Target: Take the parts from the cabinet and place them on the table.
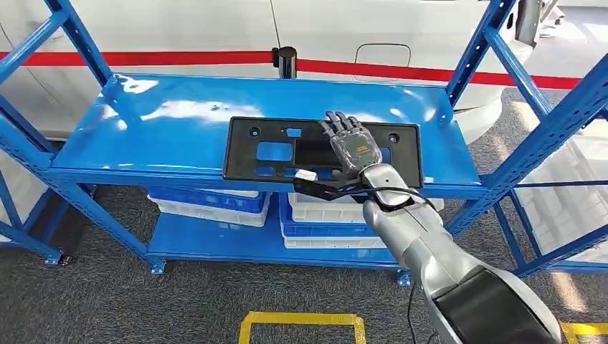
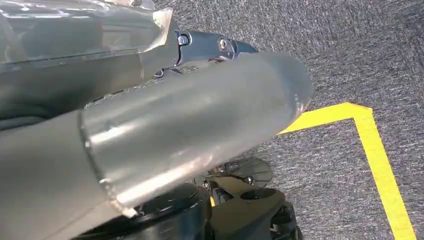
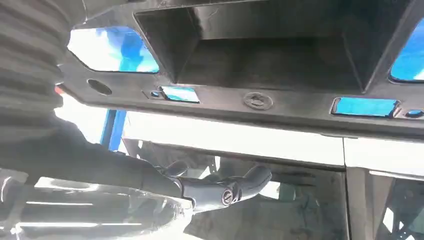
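A flat black plastic part (image 1: 276, 153) with several cut-outs lies on the blue cabinet's top shelf (image 1: 165, 122), near its front edge. My right hand (image 1: 351, 145) rests flat on the right half of the part, fingers stretched out over it. In the right wrist view the part (image 3: 260, 65) is seen upside down, looking towards its far edge. A stretched finger shows beyond that edge with a gap between them. My left hand (image 2: 190, 130) hangs over the grey carpet and holds nothing.
The lower shelf holds blue and white bins (image 1: 208, 202) (image 1: 323, 215). Blue uprights (image 1: 538, 136) frame the cabinet on both sides. A white vehicle stands behind it, beyond a red barrier belt. Yellow tape (image 1: 301, 319) (image 2: 375, 150) marks the carpet.
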You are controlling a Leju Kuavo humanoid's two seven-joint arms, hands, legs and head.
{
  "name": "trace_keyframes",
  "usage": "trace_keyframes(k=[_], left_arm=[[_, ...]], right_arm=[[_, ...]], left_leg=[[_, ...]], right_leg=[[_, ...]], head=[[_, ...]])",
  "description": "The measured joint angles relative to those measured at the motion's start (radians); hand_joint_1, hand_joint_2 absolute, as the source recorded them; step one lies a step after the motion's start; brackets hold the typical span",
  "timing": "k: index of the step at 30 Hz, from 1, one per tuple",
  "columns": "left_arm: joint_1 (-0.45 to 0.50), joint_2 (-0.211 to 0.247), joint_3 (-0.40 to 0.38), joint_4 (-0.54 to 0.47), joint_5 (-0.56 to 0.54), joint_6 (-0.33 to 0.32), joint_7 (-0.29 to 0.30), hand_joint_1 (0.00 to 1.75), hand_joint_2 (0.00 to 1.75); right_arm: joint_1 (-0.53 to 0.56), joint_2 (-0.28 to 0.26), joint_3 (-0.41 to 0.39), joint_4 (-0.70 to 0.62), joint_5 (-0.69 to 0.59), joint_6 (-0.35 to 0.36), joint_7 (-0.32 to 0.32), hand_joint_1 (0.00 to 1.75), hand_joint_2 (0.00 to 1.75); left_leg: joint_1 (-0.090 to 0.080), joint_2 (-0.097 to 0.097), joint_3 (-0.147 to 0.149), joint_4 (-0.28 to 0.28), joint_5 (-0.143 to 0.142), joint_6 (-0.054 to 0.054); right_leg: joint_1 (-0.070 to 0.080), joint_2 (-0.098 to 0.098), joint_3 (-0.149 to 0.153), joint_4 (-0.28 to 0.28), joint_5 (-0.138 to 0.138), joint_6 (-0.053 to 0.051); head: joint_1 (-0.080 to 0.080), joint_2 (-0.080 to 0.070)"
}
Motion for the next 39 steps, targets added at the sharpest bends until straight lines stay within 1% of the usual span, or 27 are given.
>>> trace_keyframes(k=[8, 13, 17, 19, 29, 35, 38, 39], left_arm=[[0.000, -0.001, 0.001, 0.000, 0.006, 0.000, 0.001, 0.00, 0.00], [0.000, -0.003, 0.003, 0.000, 0.003, 0.000, 0.010, 0.00, 0.00], [0.000, -0.003, 0.007, 0.000, -0.002, -0.004, 0.006, 0.00, 0.00], [0.000, -0.004, 0.008, 0.000, -0.002, -0.007, 0.003, 0.00, 0.00], [0.000, -0.006, 0.013, 0.000, -0.002, -0.008, 0.002, 0.00, 0.00], [0.000, -0.006, 0.015, 0.000, -0.002, -0.008, 0.002, 0.00, 0.00], [0.000, -0.006, 0.016, 0.000, -0.002, -0.008, 0.002, 0.00, 0.00], [0.000, -0.006, 0.018, 0.000, -0.001, -0.008, 0.002, 0.00, 0.00]], right_arm=[[0.000, 0.006, 0.000, 0.000, 0.004, -0.002, -0.013, 0.00, 1.75], [-0.007, 0.012, -0.003, 0.000, 0.012, -0.039, -0.020, 0.00, 1.75], [-0.030, 0.014, -0.010, -0.016, 0.021, -0.090, -0.027, 0.00, 1.75], [-0.047, 0.014, -0.012, -0.025, 0.022, -0.104, -0.028, 0.00, 1.75], [-0.064, 0.014, -0.017, -0.048, 0.022, -0.109, -0.030, 0.00, 1.75], [-0.089, 0.012, -0.038, -0.072, 0.011, -0.157, -0.047, 0.00, 1.75], [-0.119, 0.002, -0.053, -0.103, 0.011, -0.152, -0.053, 0.00, 1.75], [-0.129, -0.002, -0.060, -0.116, 0.019, -0.133, -0.054, 0.00, 1.75]], left_leg=[[0.000, 0.000, 0.000, 0.000, 0.000, 0.000], [0.000, 0.000, 0.000, 0.000, 0.000, 0.000], [0.000, 0.000, 0.000, 0.000, 0.000, 0.000], [0.000, 0.000, 0.000, 0.000, 0.000, 0.000], [0.000, 0.000, 0.000, 0.000, 0.000, 0.000], [0.000, 0.000, 0.000, 0.000, 0.000, 0.000], [0.000, 0.000, 0.000, 0.000, 0.000, 0.000], [0.000, 0.000, 0.000, 0.000, 0.000, 0.000]], right_leg=[[0.000, 0.000, 0.000, 0.000, 0.000, 0.000], [0.000, 0.000, 0.000, 0.000, 0.000, 0.000], [0.000, 0.000, 0.000, 0.000, 0.000, 0.000], [0.000, 0.000, 0.000, 0.000, 0.000, 0.000], [0.000, 0.000, 0.000, 0.000, 0.000, 0.000], [0.000, 0.000, 0.000, 0.000, 0.000, 0.000], [0.000, 0.000, 0.000, 0.000, 0.000, 0.000], [0.000, 0.000, 0.000, 0.000, 0.000, 0.000]], head=[[0.000, 0.000], [0.000, 0.000], [0.000, 0.000], [0.000, 0.000], [0.000, 0.000], [0.000, 0.000], [0.000, 0.000], [0.000, 0.000]])
